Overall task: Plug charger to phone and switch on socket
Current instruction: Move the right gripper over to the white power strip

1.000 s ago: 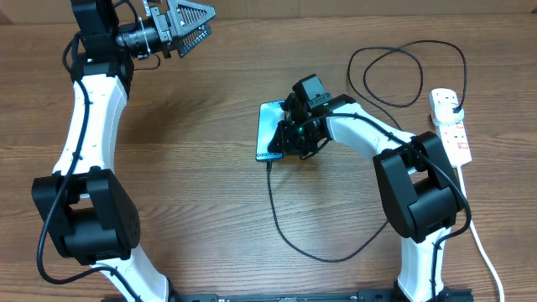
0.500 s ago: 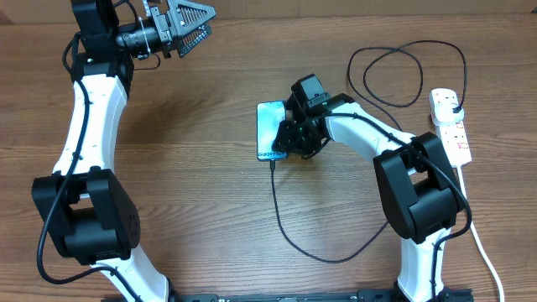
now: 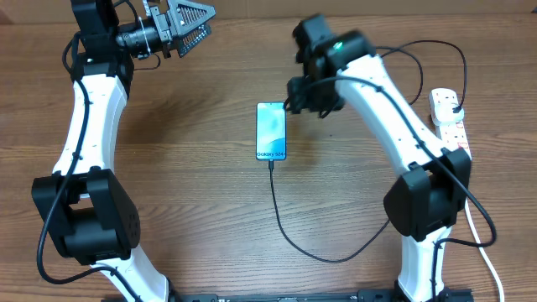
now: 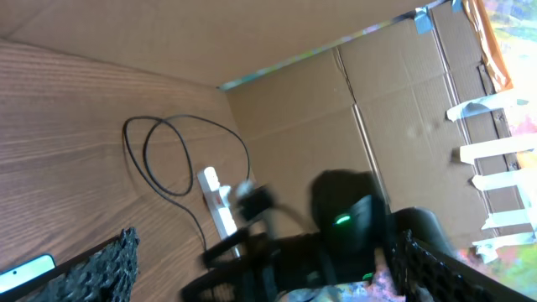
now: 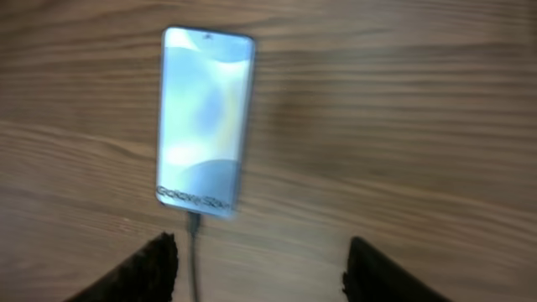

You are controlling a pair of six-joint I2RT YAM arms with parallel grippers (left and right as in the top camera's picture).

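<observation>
The phone (image 3: 271,131) lies flat and lit on the table (image 3: 193,176), the charger (image 3: 274,205) tip plugged into its lower edge, its thin black cable looping right to the white socket (image 3: 456,138).

I'm counting one phone (image 3: 271,131) lying on the one table (image 3: 185,184), and one charger (image 3: 273,189), a single thin black cable, trailing off its lower edge. One socket (image 3: 450,126) is sitting over by the right side, with one thick white cord (image 3: 487,256) running from it. Two arms are reaching over the wood, the left arm (image 3: 84,134) and the right arm (image 3: 386,92), each carrying one gripper: the left gripper (image 3: 189,23) and the right gripper (image 5: 262,252), with two fingers apiece.
</observation>
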